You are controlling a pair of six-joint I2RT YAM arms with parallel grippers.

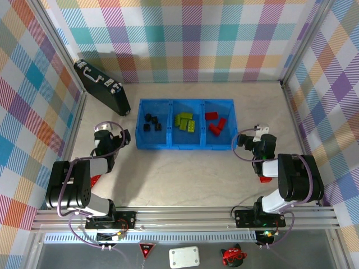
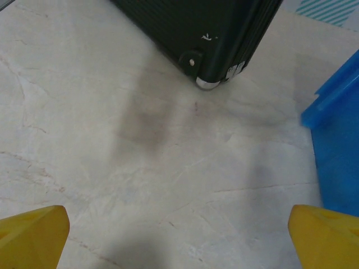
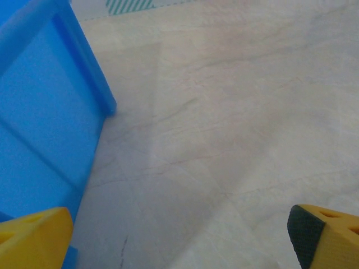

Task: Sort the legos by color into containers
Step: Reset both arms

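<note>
Sitting in the middle of the table [image 1: 185, 179], the blue bin [image 1: 185, 147] has its three compartments filled by colour: black bricks [image 1: 151, 122] in the left one, green bricks [image 1: 185, 121] in the middle, red bricks [image 1: 215, 123] in the right. Each colour lies apart from the others, with a wall between.

Now the left claw [image 1: 114, 135]: it hangs low just beside the bin's left end. From its own camera the left claw [image 2: 179, 246] is spread wide, yellow fingers [image 2: 33, 235] at the two bottom corners and only bare tabletop between them. A corner of the black briefcase [image 2: 213, 33] stands ahead of it, the bin's edge off to the right.

Over on the other side, the right claw [image 1: 251, 137] sits near the bin's right end. It too is wide open (nothing held), fingers [image 3: 33, 238] far apart over bare table, the bin's blue wall at its left.

The briefcase [image 1: 101, 84] stands in the back left corner.
</note>
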